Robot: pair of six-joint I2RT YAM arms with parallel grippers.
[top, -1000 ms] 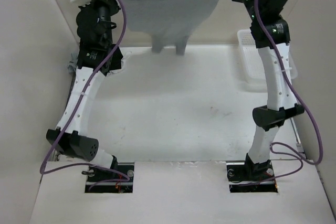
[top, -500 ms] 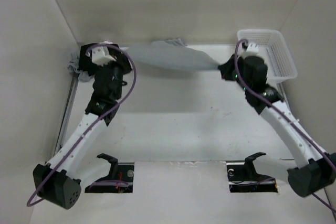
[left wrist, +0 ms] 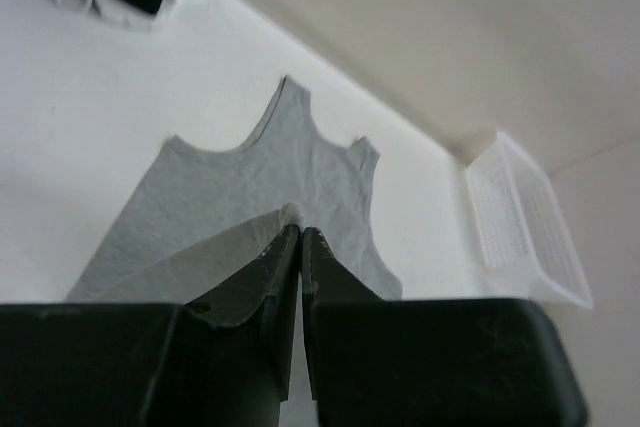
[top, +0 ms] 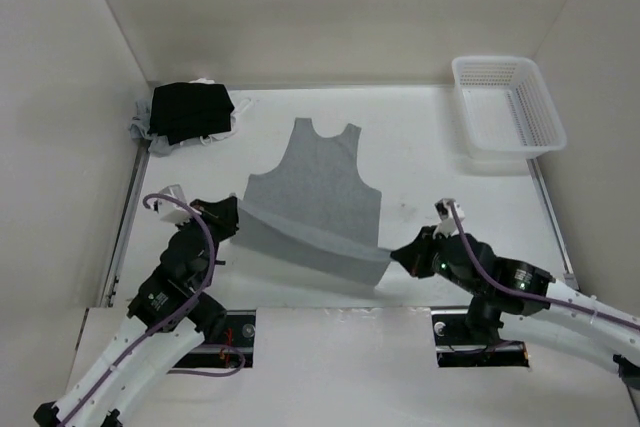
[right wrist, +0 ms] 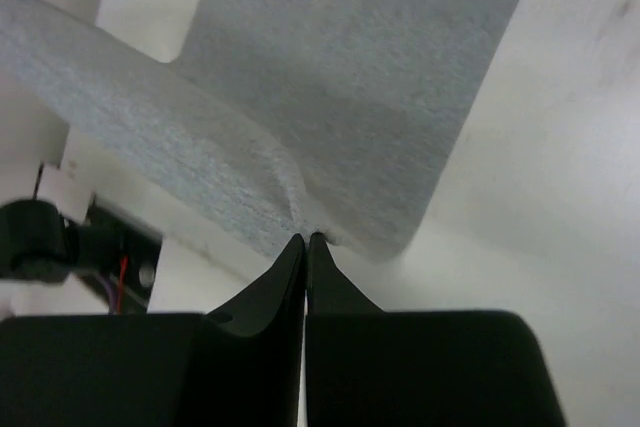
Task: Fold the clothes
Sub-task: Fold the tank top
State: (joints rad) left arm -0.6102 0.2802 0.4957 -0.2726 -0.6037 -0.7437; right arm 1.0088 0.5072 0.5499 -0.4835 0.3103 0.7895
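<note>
Grey tank top (top: 322, 182) lies mid-worktop, straps toward the far edge, near hem raised. My left gripper (left wrist: 297, 234) and right gripper (right wrist: 306, 240) each pinch a hem corner, fingers pressed together. White worktop (top: 440, 177), beige walls (top: 350, 17) around. Far-right corner — white slatted basket (top: 505, 150). Far-left corner — black garment pile (top: 190, 109).

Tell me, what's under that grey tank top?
White table shows all round the grey tank top and below its near hem, pinched up by the left gripper and right gripper. Beneath the flat part, nothing can be seen: cloth covers it.
</note>
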